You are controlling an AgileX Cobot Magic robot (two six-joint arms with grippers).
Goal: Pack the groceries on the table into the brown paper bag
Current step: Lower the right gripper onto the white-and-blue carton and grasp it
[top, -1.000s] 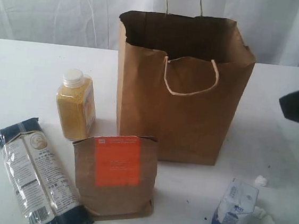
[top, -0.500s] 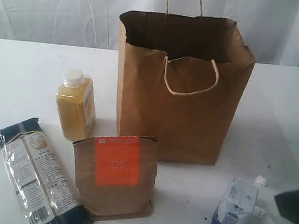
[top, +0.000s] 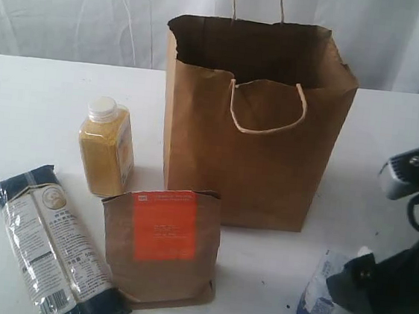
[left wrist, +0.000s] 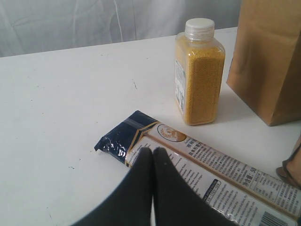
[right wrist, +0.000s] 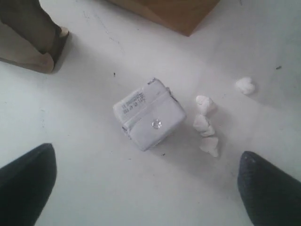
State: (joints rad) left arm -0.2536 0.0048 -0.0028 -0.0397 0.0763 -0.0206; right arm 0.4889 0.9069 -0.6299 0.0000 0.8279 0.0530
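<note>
The right arm (top: 395, 285) has dropped in at four o'clock of the bag (top: 255, 154), right fingers (right wrist: 28, 181) spread wide above the upright small blue-white packet (right wrist: 149, 114); left fingers (left wrist: 141, 181) pressed together.

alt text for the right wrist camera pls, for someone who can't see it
The right claw, wide open, hangs over a small white packet on the white table, one dark finger at each side. Small white lumps lie beside the packet; the corner of a brown pouch and the base of the brown paper bag show beyond.
</note>
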